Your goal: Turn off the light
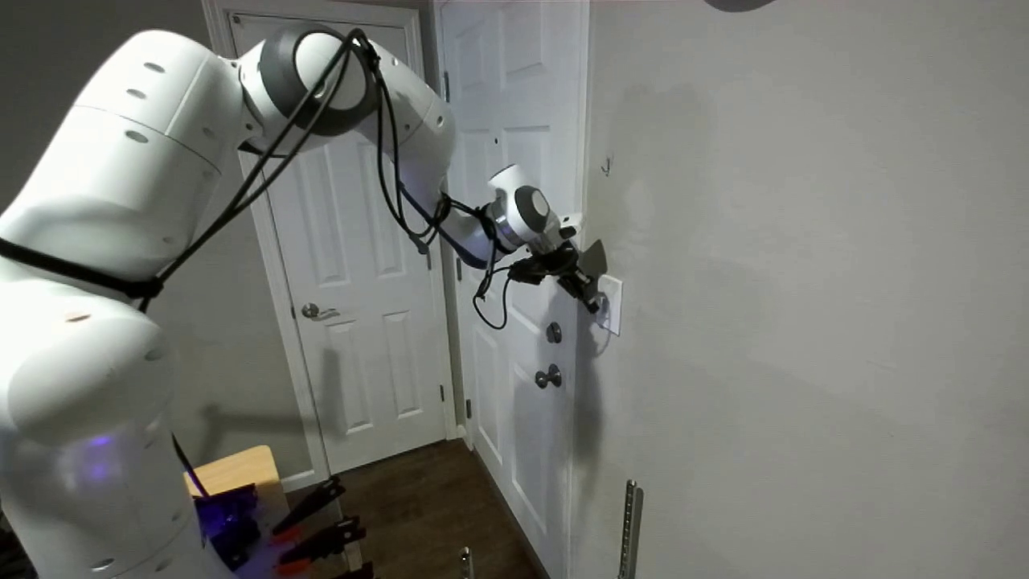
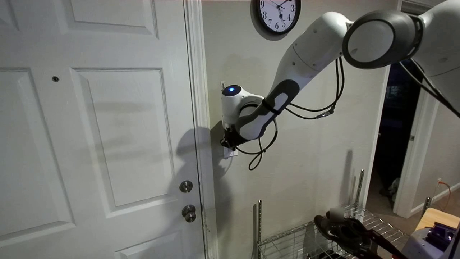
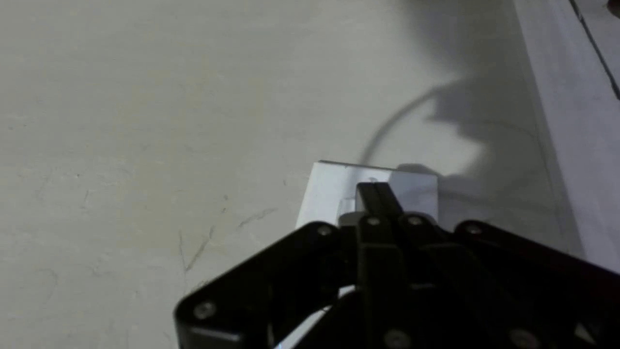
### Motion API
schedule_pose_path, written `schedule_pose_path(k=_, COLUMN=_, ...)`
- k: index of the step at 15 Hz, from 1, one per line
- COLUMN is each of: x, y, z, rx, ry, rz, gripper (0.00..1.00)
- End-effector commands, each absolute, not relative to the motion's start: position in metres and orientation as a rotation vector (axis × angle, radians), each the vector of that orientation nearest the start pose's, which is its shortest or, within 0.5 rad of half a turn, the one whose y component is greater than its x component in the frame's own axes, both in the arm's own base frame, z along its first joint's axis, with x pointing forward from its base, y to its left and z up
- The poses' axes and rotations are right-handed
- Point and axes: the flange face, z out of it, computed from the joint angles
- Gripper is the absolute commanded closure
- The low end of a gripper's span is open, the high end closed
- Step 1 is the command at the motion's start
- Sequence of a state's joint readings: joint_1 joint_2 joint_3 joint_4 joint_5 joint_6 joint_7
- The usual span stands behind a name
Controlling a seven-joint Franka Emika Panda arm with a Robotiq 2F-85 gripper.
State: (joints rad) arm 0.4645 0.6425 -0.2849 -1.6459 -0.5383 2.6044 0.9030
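Note:
The light's switch plate (image 1: 613, 305) is a small white upright rectangle on the wall beside the white door. It also shows in an exterior view (image 2: 230, 153), partly behind the gripper. In the wrist view the plate (image 3: 322, 191) lies under the fingers, which cover its middle and lower part. My gripper (image 1: 593, 306) is black, shut and empty, with its fingertips at the plate. In the wrist view the gripper's two fingertips (image 3: 373, 186) are together near the plate's top screw. I cannot tell whether they touch it. The toggle is hidden. No lamp is in view.
The white door (image 2: 122, 136) has a round knob (image 2: 188, 213) and a deadbolt (image 2: 186, 186), below and beside the gripper. A small hook (image 1: 607, 166) is on the wall above the plate. A clock (image 2: 277, 14) hangs higher. A wire shelf (image 2: 284, 237) stands below along the wall.

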Motion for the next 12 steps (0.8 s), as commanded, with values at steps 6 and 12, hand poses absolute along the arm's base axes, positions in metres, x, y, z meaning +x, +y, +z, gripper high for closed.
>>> schedule_pose_path(k=6, x=0.714, y=0.168, z=0.270, rx=-3.259, ry=0.370, rz=-0.979, gripper=1.00)
schedule_pose_path(k=12, x=0.719, y=0.166, z=0.268, rx=-3.267, ry=0.395, rz=-1.005, gripper=1.00)
